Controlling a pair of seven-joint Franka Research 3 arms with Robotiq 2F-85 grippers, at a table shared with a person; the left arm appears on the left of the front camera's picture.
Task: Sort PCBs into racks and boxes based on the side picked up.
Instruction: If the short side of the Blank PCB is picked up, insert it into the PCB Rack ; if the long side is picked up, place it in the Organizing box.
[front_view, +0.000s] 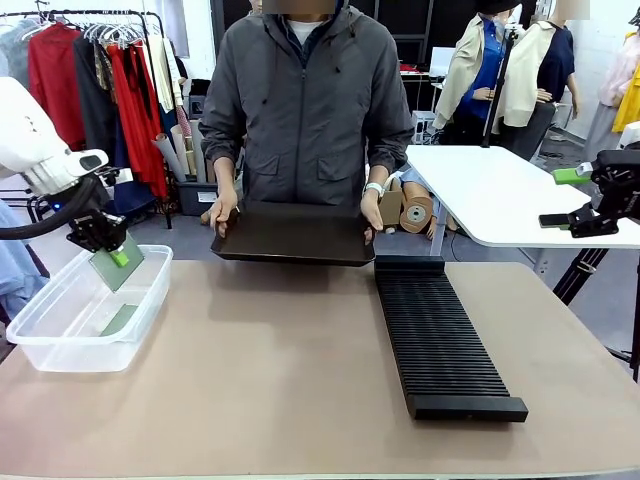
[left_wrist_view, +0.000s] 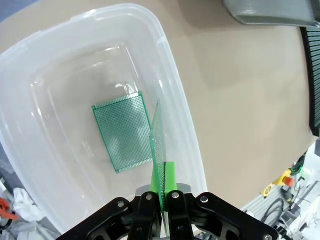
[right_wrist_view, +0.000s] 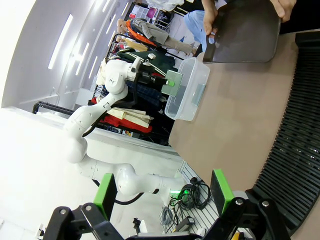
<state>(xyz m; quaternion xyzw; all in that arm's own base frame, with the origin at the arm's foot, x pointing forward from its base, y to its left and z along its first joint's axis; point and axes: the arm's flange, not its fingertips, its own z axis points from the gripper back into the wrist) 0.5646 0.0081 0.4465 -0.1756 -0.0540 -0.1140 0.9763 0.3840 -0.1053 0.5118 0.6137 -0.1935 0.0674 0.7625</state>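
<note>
The left gripper (left_wrist_view: 161, 196), its green pads pressed together on the top edge of a thin green PCB (left_wrist_view: 159, 145), holds the board on edge above the clear plastic tub (left_wrist_view: 172, 75) at the bench's left end; in the front view the same gripper (front_view: 118, 256) hangs over the tub's far rim with the board (front_view: 116, 268) tilted. A second PCB (left_wrist_view: 121, 131), perforated with a fine grid of holes, lies flat on the tub's floor, with bare see-through plastic all around it. The tub's rounded rim (front_view: 90, 362) sits close to the bench's left edge. The tan, smooth bench (front_view: 260, 380) lies open between the tub and the long black rack (front_view: 440, 340), whose fine parallel slots run across its length and whose near end stops short of the bench's front edge. At the far side, a person in a grey jacket grips a flat, smooth black tray (front_view: 295, 234) with one hand (front_view: 222, 212) at each end, its near edge just over the bench. The right gripper (right_wrist_view: 162, 187) is spread wide and empty, held off to the bench's right side (front_view: 580, 195) beside a white table (front_view: 500, 195). No writing can be read
</note>
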